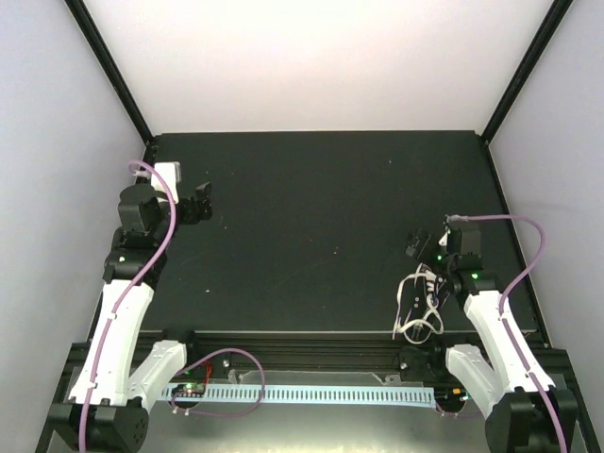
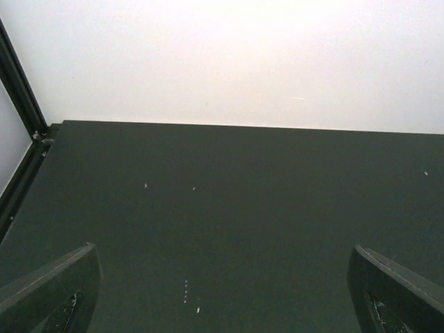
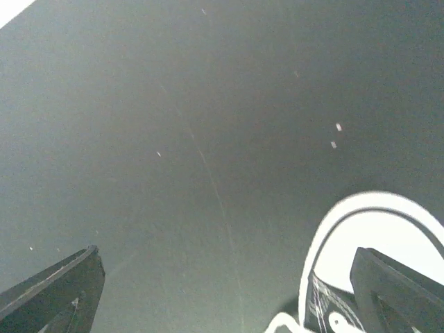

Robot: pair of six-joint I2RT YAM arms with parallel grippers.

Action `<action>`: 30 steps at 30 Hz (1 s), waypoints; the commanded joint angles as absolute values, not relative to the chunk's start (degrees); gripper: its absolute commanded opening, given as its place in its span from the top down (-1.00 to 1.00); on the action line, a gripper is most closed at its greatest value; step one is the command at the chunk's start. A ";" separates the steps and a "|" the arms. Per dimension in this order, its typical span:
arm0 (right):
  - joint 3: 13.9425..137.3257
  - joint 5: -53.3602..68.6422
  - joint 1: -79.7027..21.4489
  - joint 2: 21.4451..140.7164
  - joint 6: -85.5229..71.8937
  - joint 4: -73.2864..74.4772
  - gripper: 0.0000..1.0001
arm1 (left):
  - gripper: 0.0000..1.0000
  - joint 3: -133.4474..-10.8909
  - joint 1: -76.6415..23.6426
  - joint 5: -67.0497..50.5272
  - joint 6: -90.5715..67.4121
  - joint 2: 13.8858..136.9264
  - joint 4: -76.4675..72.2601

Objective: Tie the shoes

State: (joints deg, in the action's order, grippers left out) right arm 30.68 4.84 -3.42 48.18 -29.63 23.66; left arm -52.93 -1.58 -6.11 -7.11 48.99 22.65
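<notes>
- There's the small black canvas sneaker (image 3: 378, 236), white toe cap showing, at the near right of the flat black table (image 1: 311, 217), tucked by the right arm.
- Its long white laces (image 1: 415, 316) lie in loose loops toward the near edge.
- The right gripper (image 3: 223, 257) hovers just over the toe, jaws spread wide, holding nothing.
- The left gripper (image 2: 222, 277) hangs over the far left, equally wide and empty, well apart from the sneaker.

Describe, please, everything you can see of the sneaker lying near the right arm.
The sneaker is small, black canvas by its look, with a white rubbery toe cap and sole rim. Its long white laces lie loose and untied, trailing toward the near edge. It rests on the dark table, partly hidden beneath the right arm; nothing grips it.
</notes>
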 commanded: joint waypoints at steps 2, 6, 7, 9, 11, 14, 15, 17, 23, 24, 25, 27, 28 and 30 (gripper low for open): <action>30.65 1.37 -4.28 48.18 -33.48 36.65 -0.99 | -0.98 -51.17 -1.26 -3.79 -5.30 46.23 20.06; 31.86 -1.69 -6.00 52.98 -37.78 40.00 -0.99 | -0.98 -51.86 -1.22 -2.88 -4.88 47.66 21.61; 31.76 -2.39 -6.22 53.37 -38.55 39.89 -0.99 | -0.98 -52.08 -1.23 -2.67 -4.85 48.06 21.92; 31.89 -4.53 -6.94 53.76 -39.83 40.70 -0.99 | -0.98 -52.12 -1.16 -2.65 -4.84 48.54 22.08; 32.58 -8.04 -7.55 53.41 -41.19 42.73 -0.99 | -0.98 -52.03 -1.23 -2.72 -4.83 48.76 22.11; 32.11 -10.97 -7.73 50.71 -42.41 43.67 -1.00 | -0.98 -52.05 -1.20 -2.41 -4.82 48.78 22.18; 31.51 -10.82 -7.71 49.83 -42.50 43.15 -0.99 | -0.98 -52.03 -1.23 -2.43 -4.90 48.78 22.17; 30.81 -9.59 -7.73 49.72 -42.47 42.62 -0.95 | -0.98 -51.95 -1.16 -2.77 -5.01 48.69 22.01; 30.90 -7.53 -11.46 55.46 -43.62 41.96 -0.76 | -0.98 -51.84 -1.20 -3.12 -5.06 48.52 22.05; 30.73 -7.18 -12.67 56.26 -44.26 41.60 -0.75 | -0.98 -51.78 -1.16 -3.13 -5.09 48.52 22.07; 30.54 -6.64 -13.45 56.98 -44.82 41.15 -0.73 | -0.98 -51.72 -1.17 -3.15 -5.10 48.52 22.11; 29.77 -4.80 -14.53 58.26 -45.35 39.42 -0.67 | -0.98 -51.68 -1.23 -3.13 -5.10 48.43 22.12; 29.39 -4.15 -14.92 58.86 -45.38 38.70 -0.59 | -0.98 -51.68 -1.15 -3.09 -5.10 48.43 22.09; 28.62 -3.44 -15.69 59.88 -45.44 37.40 -0.53 | -0.98 -51.61 -1.23 -3.16 -5.17 48.51 22.02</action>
